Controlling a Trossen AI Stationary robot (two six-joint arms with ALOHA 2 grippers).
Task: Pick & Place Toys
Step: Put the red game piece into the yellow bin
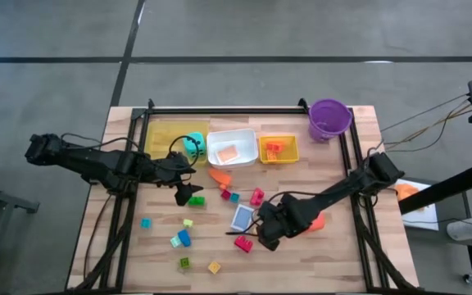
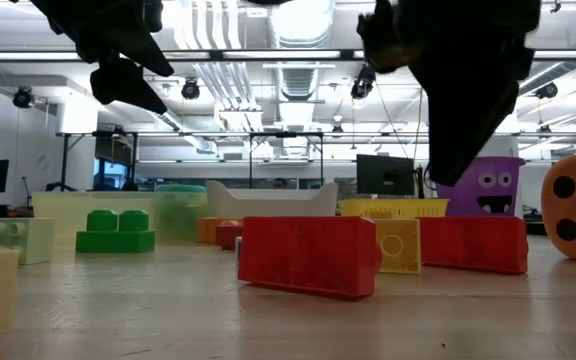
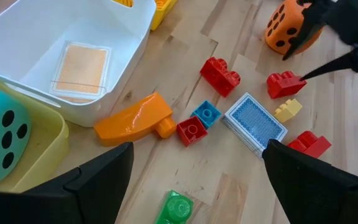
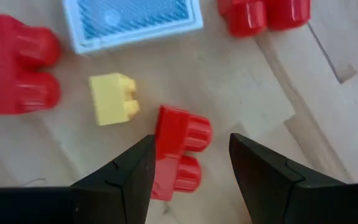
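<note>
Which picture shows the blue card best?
The left wrist view: the whole blue card lies flat among blocks, patterned face clear. The high view shows it small; the right wrist view cuts off its far edge; the low view doesn't clearly show it.

A wooden table (image 1: 334,262) stands on a grey floor (image 1: 236,33) crossed by dark lines. Along the table's far edge sits a row of containers. A pale yellow tray (image 1: 161,133) lies nearest the far left corner, with a white tray (image 1: 244,137) just beside it, and a smaller yellow basket (image 1: 288,156) touching the white tray's other side. A purple bucket (image 1: 329,119) stands near the far right corner, apart from the basket; in the low view it shows a cartoon face with eyes and teeth. A black metal frame (image 1: 220,110) runs along the far edge and down both sides. Beyond the table, a large room has rows of ceiling lights (image 2: 298,60) and a dark monitor (image 2: 383,175).
</note>
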